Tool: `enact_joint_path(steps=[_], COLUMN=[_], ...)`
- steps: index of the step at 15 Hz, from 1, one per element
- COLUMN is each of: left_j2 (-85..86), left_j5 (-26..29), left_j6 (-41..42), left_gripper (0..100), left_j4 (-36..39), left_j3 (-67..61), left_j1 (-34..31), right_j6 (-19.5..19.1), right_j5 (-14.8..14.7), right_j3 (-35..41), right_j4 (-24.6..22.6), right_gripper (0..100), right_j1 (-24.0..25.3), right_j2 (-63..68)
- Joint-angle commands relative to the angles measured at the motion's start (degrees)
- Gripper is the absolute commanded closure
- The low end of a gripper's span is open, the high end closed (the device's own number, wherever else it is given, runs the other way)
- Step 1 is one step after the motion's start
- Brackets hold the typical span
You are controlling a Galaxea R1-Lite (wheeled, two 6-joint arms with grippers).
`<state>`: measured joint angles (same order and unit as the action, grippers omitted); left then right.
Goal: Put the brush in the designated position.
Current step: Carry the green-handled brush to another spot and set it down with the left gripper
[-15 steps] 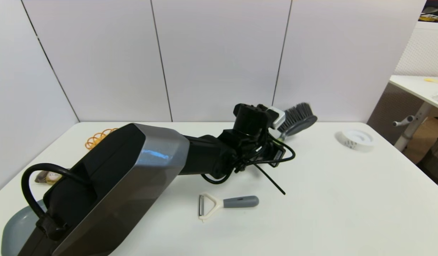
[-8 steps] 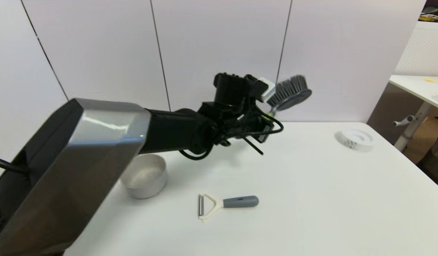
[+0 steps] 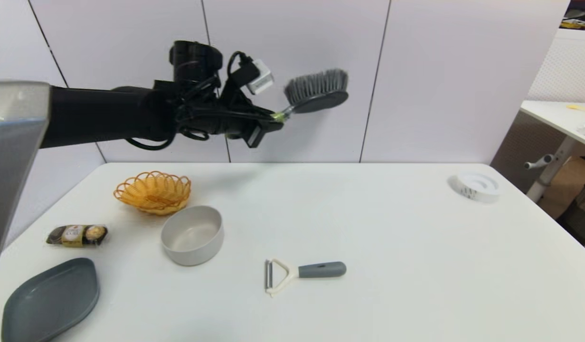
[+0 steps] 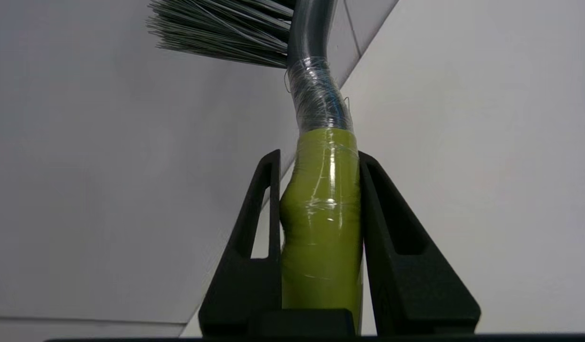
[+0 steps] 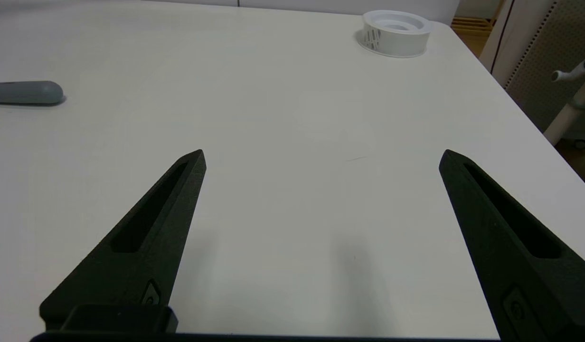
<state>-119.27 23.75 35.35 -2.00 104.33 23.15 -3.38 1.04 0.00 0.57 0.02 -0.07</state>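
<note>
The left pincer (image 3: 273, 117) is clamped on the lime-green grip of the brush (image 3: 316, 92), both fingers (image 4: 261, 209) pressed flat against the handle's sides; we take this grasp low on the handle as one that leaves the bristled head free and lets the tool be laid down without the fingers meeting the table (image 3: 392, 237). The brush is carried high in the air in front of the wall panels, bristles upward, well above the wicker basket (image 3: 153, 191) and off to its right. Which spot is the designated one we cannot tell. Taking the basket as landmark: a pale bowl (image 3: 192, 234) sits just beside it toward the robot, a wrapped packet of chocolates (image 3: 77, 234) lies to its left and nearer the robot, and a grey plate (image 3: 50, 299) lies nearer still, at the table's corner. A peeler (image 3: 302, 272) lies well to the basket's right, near mid-table, and a tape roll (image 3: 476, 186) rests at the far right edge. Nothing stands under the raised brush — a descent toward basket, bowl or plate looks unobstructed, though these three sit close together. The right pincer (image 5: 321, 164) hovers low over bare table with its fingers spread wide, holding nothing.
</note>
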Motion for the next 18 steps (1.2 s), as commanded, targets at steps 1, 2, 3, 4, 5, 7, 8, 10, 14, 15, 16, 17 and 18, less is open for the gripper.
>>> enact_joint_path(steps=[1,2,3,4,5,7,8,10,14,15,16,17,18], left_j2=[0.4,-0.3,-1.3,-1.9,-2.7,-4.7,-6.1,-9.9,-14.8,-15.6,-16.1,-16.4,-16.6], left_j5=[12.6,15.9,18.7,20.0,20.8,22.5,22.7,24.2,25.6,25.5,25.5,25.5,25.4], left_j6=[10.5,12.6,15.4,18.3,21.4,26.9,29.5,32.9,34.9,36.4,37.0,37.1,37.2], left_gripper=[100,100,100,100,100,100,100,100,100,100,100,100,100], left_j4=[-1.8,-2.2,-3.4,-4.9,-6.7,-9.3,-10.5,-12.9,-12.6,-12.7,-12.6,-12.6,-12.6], left_j3=[0.2,0.2,0.3,0.3,0.5,2.3,3.6,7.9,8.9,8.9,8.9,8.9,8.9], left_j1=[-11.2,-13.6,-16.1,-18.1,-19.8,-23.5,-25.1,-28.1,-32.0,-33.3,-34.2,-35.0,-36.1], right_j6=[-0.1,-0.1,-0.1,-0.1,-0.1,-0.1,-0.1,-0.1,-0.1,-0.1,-0.1,-0.1,-0.1], right_j5=[0.0,0.0,0.0,0.0,0.0,0.0,0.0,0.0,0.0,0.0,0.0,0.0,0.0], right_j3=[0.1,0.1,0.1,0.1,0.1,0.1,0.1,0.1,0.1,0.1,0.1,0.1,0.1], right_j4=[0.0,0.0,0.0,0.0,0.0,0.0,0.0,0.0,0.0,0.0,0.0,0.0,0.0], right_gripper=[0,0,0,0,0,0,0,0,0,0,0,0,0], right_j1=[0.0,0.1,0.1,0.1,0.1,0.0,0.0,0.0,0.1,0.1,0.0,0.0,0.0], right_j2=[0.1,0.1,0.1,0.1,0.1,0.1,0.1,0.1,0.1,0.1,0.1,0.1,0.1])
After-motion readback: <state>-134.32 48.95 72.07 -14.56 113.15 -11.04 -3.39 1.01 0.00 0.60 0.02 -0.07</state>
